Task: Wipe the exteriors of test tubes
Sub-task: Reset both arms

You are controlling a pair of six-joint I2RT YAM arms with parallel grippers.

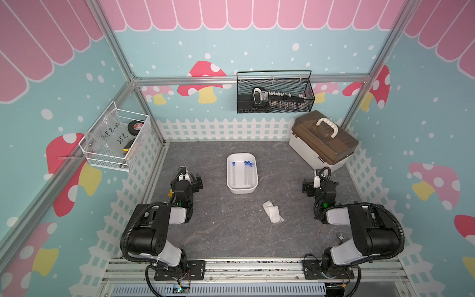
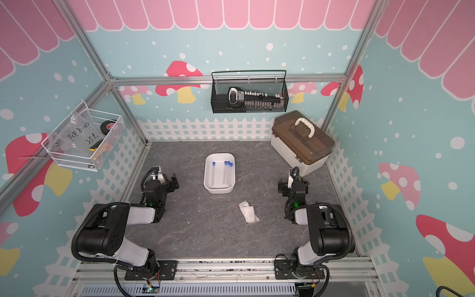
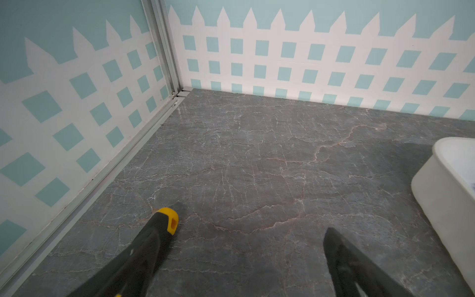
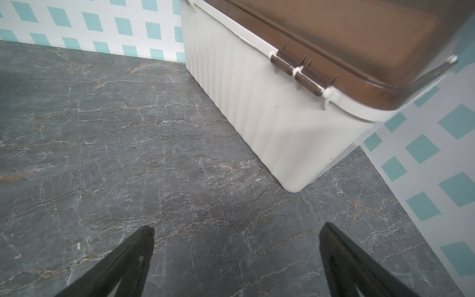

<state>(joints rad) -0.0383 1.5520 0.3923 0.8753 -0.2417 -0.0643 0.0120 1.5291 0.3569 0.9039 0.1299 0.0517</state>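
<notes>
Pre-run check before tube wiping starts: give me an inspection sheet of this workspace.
Surface: grey table, no spills seen.
Job's things: four blue-capped tubes lying in white tray, mid-table; crumpled cloth on the table, nearer the arms.
Clutter: lidded toolbox, far right corner.
Grippers: left gripper and right gripper open, empty.
Cables: black conduit along each arm.
Surroundings: black basket on back wall, white basket on left wall, both stocked.

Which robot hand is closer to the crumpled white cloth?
Right. The right gripper hangs back and to the right of the cloth; the left gripper is much farther, off to its left.
</notes>
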